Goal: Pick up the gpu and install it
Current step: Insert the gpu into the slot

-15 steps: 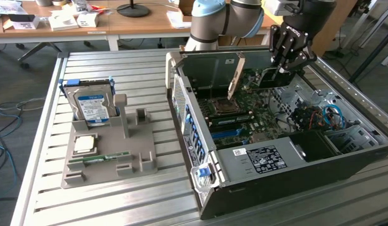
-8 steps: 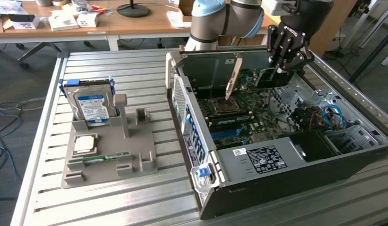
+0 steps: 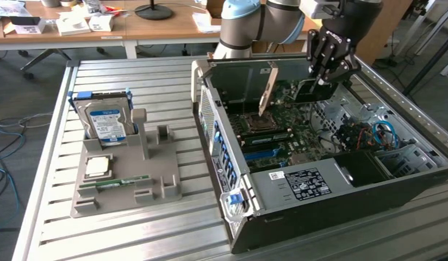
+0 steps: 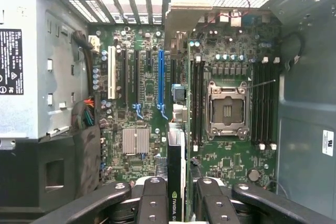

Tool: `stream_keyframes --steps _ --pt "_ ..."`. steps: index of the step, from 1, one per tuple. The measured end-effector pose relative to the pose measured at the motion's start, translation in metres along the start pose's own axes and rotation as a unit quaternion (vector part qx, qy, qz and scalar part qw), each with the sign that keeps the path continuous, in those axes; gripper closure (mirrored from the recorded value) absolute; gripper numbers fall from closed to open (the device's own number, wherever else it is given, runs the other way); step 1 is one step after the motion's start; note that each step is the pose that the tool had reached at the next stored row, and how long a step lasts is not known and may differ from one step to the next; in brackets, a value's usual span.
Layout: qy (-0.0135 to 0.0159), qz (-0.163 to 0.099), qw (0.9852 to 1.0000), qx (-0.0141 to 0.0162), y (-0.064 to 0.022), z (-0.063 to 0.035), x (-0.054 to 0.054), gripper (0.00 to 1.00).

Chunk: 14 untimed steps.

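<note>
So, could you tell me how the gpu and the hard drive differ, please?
The gpu is dark; the hard drive is silver with a blue-white label. The gpu hangs in the claw over the motherboard inside the case; the hard drive stands in the grey holder outside it. Both stand on edge.

Hard drive (image 3: 106, 122) upright in grey holder (image 3: 130, 163); memory stick (image 3: 122, 181) standing on its long edge; slatted table (image 3: 100, 239).

**Open above, walled at the sides**

The case (image 3: 209, 109) is open on top, leaving free air over the motherboard (image 3: 297, 130), where my pincer (image 3: 331, 76) hangs gripping the gpu (image 3: 311, 91). The power supply (image 3: 271, 190), drive cage (image 3: 405, 157) and case walls close me in. The blue slot (image 4: 160, 77) lies unobstructed.
</note>
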<state>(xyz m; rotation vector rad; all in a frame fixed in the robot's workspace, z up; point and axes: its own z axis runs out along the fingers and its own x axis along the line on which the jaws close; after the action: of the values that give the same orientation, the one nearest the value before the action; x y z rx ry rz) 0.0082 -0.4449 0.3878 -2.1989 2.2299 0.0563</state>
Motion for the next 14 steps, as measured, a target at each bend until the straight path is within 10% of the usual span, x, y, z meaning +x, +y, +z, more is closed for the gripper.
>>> stream_keyframes --steps 14 --pt "-0.0003 0.000 1.0000 0.0001 0.0008 0.0056 0.0002 0.74"
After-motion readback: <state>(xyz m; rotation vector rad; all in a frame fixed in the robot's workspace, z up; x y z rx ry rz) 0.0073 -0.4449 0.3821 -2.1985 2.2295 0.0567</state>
